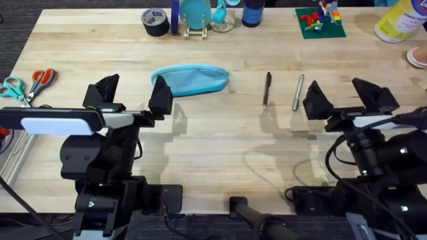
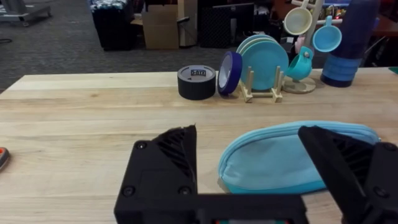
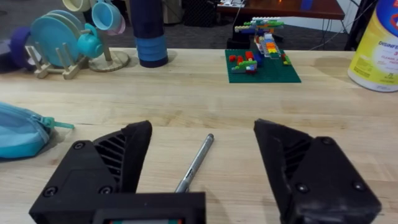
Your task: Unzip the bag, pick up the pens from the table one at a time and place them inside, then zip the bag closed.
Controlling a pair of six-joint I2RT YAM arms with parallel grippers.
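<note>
Bag (image 1: 191, 79) zipped, mid desk (image 1: 220, 147), left tool (image 1: 133, 93) spread just before it, right tool (image 1: 347, 99) spread near grey pen (image 1: 297, 92), black pen (image 1: 267, 89) beside, tape roll (image 2: 196, 82) label unreadable

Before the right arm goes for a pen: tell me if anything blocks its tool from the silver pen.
Nothing visible does. The right tool is open, with the silver pen lying on bare table between its fingers in the right wrist view. The black pen lies apart, on the side toward the bag.
</note>
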